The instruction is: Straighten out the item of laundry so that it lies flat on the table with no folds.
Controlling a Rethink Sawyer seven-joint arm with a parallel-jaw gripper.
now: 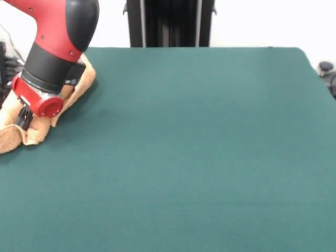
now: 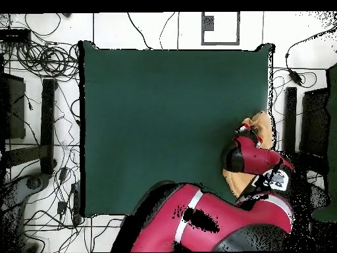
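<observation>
The tan towel [image 1: 11,139] lies bunched and folded at the left edge of the green table [image 1: 189,136] in the front view, partly running out of the picture. In the overhead view the towel [image 2: 264,122] sits at the table's [image 2: 164,118] right edge, mostly covered by the arm. My gripper [image 1: 23,119] is down on the crumpled towel, just under the red wrist. In the overhead view the gripper [image 2: 245,128] rests on the towel's upper part. It is shut on the cloth. No tag or stripes show on the towel.
The robot's black pedestal [image 1: 170,23] stands behind the table's far edge. Cables [image 2: 46,59] and black stands [image 2: 289,118] lie on the floor around the table. The towel sits right at the table's side edge.
</observation>
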